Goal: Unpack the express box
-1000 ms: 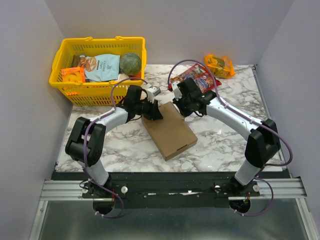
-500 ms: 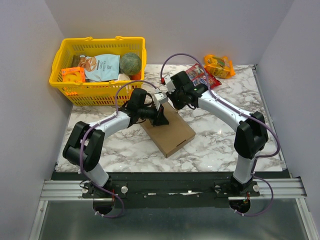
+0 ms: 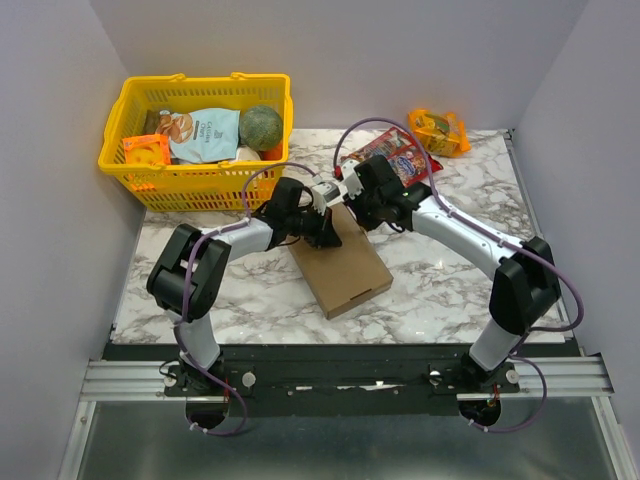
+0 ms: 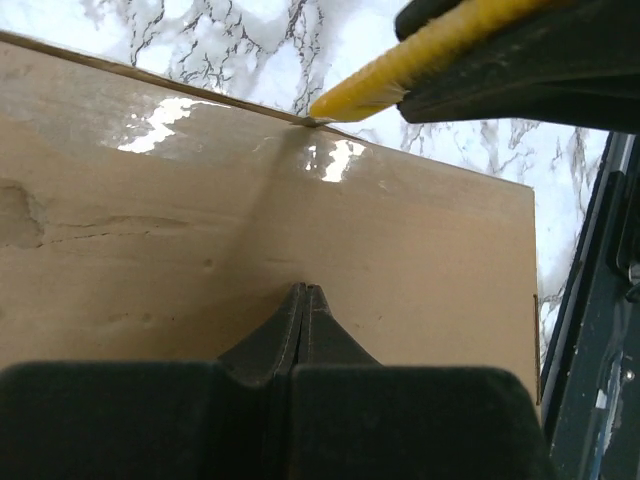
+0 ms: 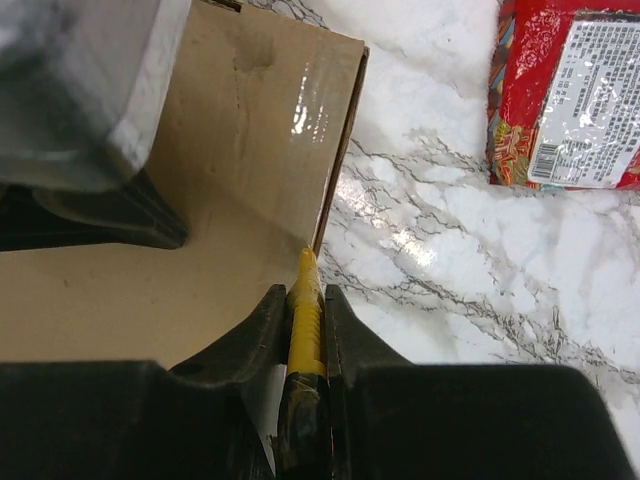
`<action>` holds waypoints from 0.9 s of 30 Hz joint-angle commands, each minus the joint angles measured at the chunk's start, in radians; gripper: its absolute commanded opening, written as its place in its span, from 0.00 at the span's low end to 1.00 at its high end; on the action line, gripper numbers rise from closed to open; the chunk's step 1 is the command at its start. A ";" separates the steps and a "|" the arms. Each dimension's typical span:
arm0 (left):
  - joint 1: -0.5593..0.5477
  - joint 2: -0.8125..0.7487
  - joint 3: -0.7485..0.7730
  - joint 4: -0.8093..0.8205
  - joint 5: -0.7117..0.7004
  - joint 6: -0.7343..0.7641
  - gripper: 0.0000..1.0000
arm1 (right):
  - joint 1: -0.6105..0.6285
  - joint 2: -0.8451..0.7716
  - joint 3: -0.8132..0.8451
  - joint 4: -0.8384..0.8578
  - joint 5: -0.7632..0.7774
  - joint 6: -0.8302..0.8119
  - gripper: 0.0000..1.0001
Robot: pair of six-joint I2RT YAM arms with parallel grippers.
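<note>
While the left pincer (image 4: 303,297) sits shut, fingertips together and resting on the lid of the express box (image 3: 345,262), the right pincer (image 5: 305,300) is clamped on a yellow cutter (image 5: 306,325). The cutter's tip touches the box's far edge (right at the lid seam). The box lies closed on the marble worktop (image 3: 450,270), between the two arms, and a red snack packet (image 5: 570,100) lies near it.

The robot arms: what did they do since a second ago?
The left gripper, shut, slid right across the express box lid. The right gripper, holding the yellow cutter, moved along the box's edge and back. The box shifted slightly; the basket stayed put.
</note>
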 commanded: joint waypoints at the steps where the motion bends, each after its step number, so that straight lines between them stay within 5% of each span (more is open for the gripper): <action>1: 0.005 0.042 -0.002 0.002 -0.139 -0.025 0.00 | 0.015 -0.046 -0.027 -0.097 -0.096 0.066 0.00; 13: 0.019 -0.047 -0.025 0.022 -0.094 -0.071 0.00 | 0.049 0.049 0.083 -0.030 -0.111 0.045 0.00; 19: 0.036 -0.138 -0.055 -0.014 -0.074 -0.054 0.00 | 0.047 0.097 0.174 -0.015 0.046 0.029 0.00; 27: 0.038 -0.184 -0.064 -0.035 -0.048 -0.035 0.00 | 0.009 -0.001 0.076 0.126 0.067 0.035 0.01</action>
